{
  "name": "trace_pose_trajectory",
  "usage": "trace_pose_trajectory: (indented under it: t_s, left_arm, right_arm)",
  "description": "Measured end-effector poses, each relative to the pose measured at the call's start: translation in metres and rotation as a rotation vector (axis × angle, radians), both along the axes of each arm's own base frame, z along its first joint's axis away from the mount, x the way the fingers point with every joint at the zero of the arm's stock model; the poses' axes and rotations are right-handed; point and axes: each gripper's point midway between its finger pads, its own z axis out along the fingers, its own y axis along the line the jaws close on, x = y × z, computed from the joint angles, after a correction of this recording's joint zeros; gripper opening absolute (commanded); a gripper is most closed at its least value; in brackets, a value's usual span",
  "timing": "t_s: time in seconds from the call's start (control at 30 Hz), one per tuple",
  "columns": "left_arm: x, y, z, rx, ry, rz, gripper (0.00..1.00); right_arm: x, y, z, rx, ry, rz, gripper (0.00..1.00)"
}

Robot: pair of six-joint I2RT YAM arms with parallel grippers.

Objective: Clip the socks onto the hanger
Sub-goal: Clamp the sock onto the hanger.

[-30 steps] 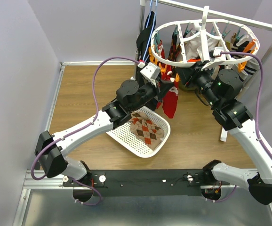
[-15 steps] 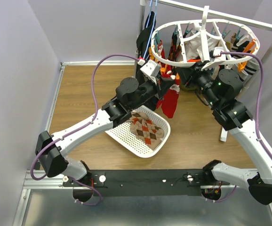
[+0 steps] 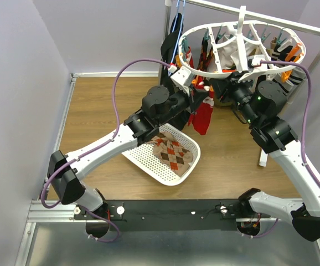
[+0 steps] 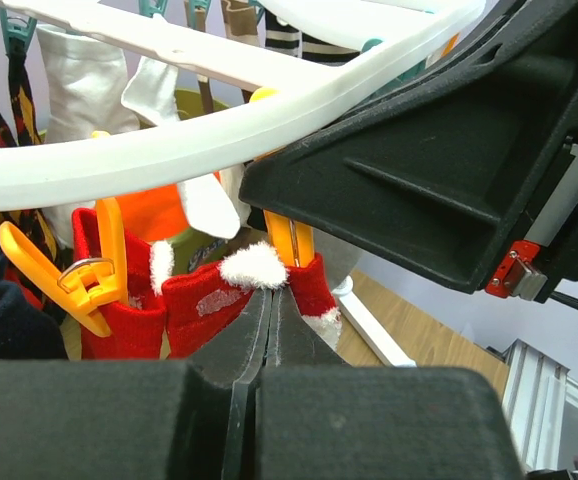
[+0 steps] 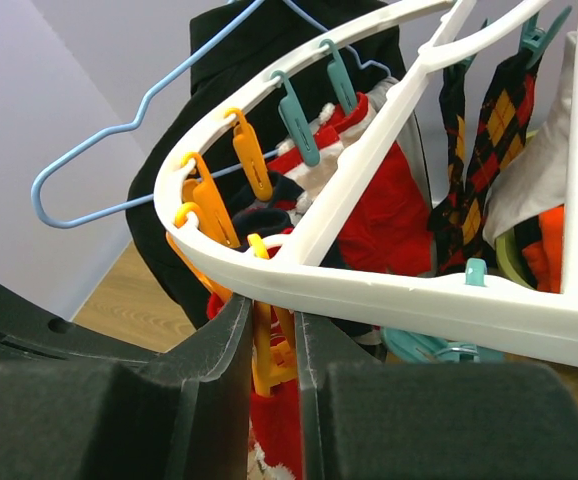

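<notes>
- Room: lilac walls [image 3: 16,83], wooden floor [image 3: 93,111].
- Hanger [image 4: 169,140]: stiff white ring at the back right; likely to swing if pushed.
- Basket [image 3: 149,163]: white, on the floor, with an argyle sock [image 3: 174,154] inside.
- Red sock [image 3: 202,117]: probably light and limp. It dangles under the ring's near rim and is best held at the cuff.
- Left gripper [image 4: 269,300]: pinched tight on that cuff.
- Right gripper [image 5: 272,330]: narrow, squeezing an orange clip [image 5: 267,365].

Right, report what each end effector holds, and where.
Left end effector pinches the red sock at its white-trimmed cuff; right end effector squeezes an orange clip.
</notes>
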Motion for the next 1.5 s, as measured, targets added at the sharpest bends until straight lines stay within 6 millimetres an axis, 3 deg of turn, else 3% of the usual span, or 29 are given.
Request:
trace_pose_trajectory:
  t_s: [0.17,0.27,0.43,0.5,0.63,0.77,0.97,1.13,1.33,1.5]
  left_arm:
    - [0.002,0.0,0.003,0.001,0.0,0.007,0.0]
    - [0.003,-0.001,0.003,0.002,0.0,0.01,0.0]
    - [0.003,-0.001,0.003,-0.001,-0.001,0.01,0.0]
    - [0.003,-0.001,0.004,-0.003,-0.003,0.01,0.07]
    - [0.005,0.0,0.004,-0.003,-0.003,0.019,0.31]
    - [0.006,0.002,0.004,-0.003,-0.003,0.033,0.43]
    - [0.002,0.015,-0.001,0.013,-0.012,0.057,0.6]
    - [-0.008,0.031,0.009,0.002,-0.042,0.067,0.78]
    - [-0.02,0.047,0.026,-0.018,-0.087,0.064,0.81]
    - [-0.034,0.041,0.028,-0.023,-0.104,0.004,0.81]
  right_arm:
    - [-0.001,0.001,0.0,0.002,0.001,0.005,0.52]
    - [-0.002,0.003,-0.002,-0.001,0.007,0.018,0.6]
    - [-0.004,0.004,-0.004,0.003,0.021,0.024,0.64]
    - [-0.004,0.004,-0.004,0.005,0.022,0.025,0.66]
    - [-0.007,0.003,-0.005,0.001,0.029,0.025,0.68]
    - [-0.015,-0.002,-0.006,-0.011,0.049,0.025,0.7]
    - [-0.033,-0.013,0.016,-0.031,0.06,0.027,0.71]
    - [-0.048,-0.022,0.032,-0.054,0.077,0.026,0.71]
    - [-0.048,-0.034,0.014,-0.106,0.154,-0.03,0.71]
    - [-0.044,-0.04,0.001,-0.137,0.191,-0.069,0.67]
